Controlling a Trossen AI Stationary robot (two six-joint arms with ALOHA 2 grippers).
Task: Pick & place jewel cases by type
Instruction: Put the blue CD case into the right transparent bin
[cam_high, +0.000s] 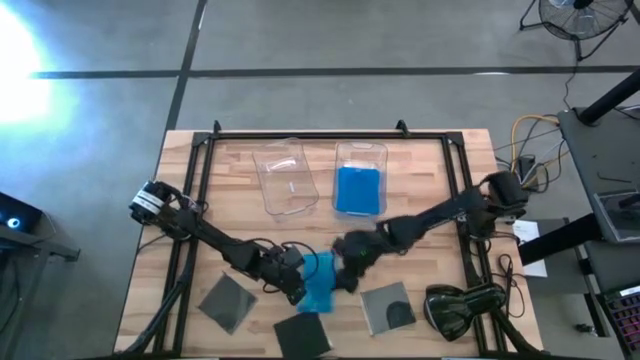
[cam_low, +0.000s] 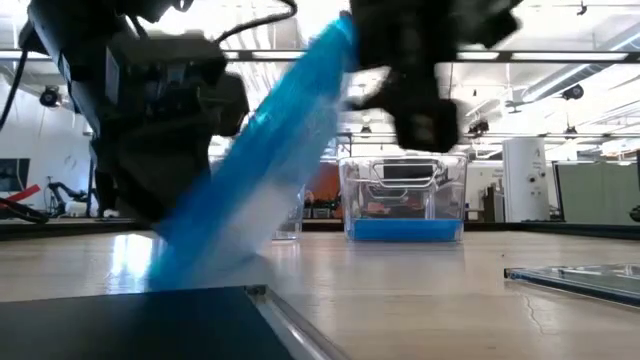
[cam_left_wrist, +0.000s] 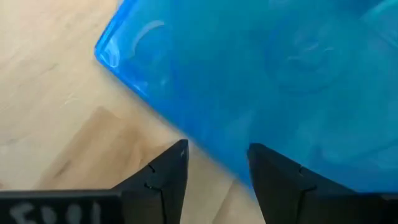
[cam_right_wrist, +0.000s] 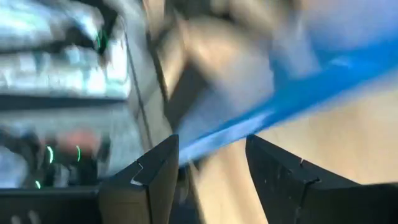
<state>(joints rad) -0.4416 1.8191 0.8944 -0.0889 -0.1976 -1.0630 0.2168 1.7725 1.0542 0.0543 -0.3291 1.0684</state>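
Observation:
A translucent blue jewel case (cam_high: 320, 285) stands steeply tilted at the table's near middle, between my two grippers. Its lower edge (cam_low: 175, 270) is on the table by my left gripper (cam_high: 293, 283), which is open. Its raised edge is up at my right gripper (cam_high: 345, 278), also open. Three dark jewel cases lie flat near the front edge: one at the left (cam_high: 228, 300), one in the middle (cam_high: 303, 336), one at the right (cam_high: 388, 308). My left gripper comes slanting down from the table's left at the blue case's lower part. One fingertip (cam_left_wrist: 267, 165) stands in front of the blue face (cam_left_wrist: 261, 74); whether it touches, I cannot tell. My right gripper meets the case's raised edge (cam_low: 338, 35) from the table's right. The thin edge (cam_right_wrist: 217, 140) runs across the gap from one finger toward the other, not pinched flat between them. Which finger bears it is blurred.
At the back middle stand two clear bins: the left one (cam_high: 285, 150) holds nothing that shows, the right one (cam_high: 360, 150) has blue in it. A bulky black curved device (cam_high: 460, 310) lies at the near right corner. A black frame rails the table's sides.

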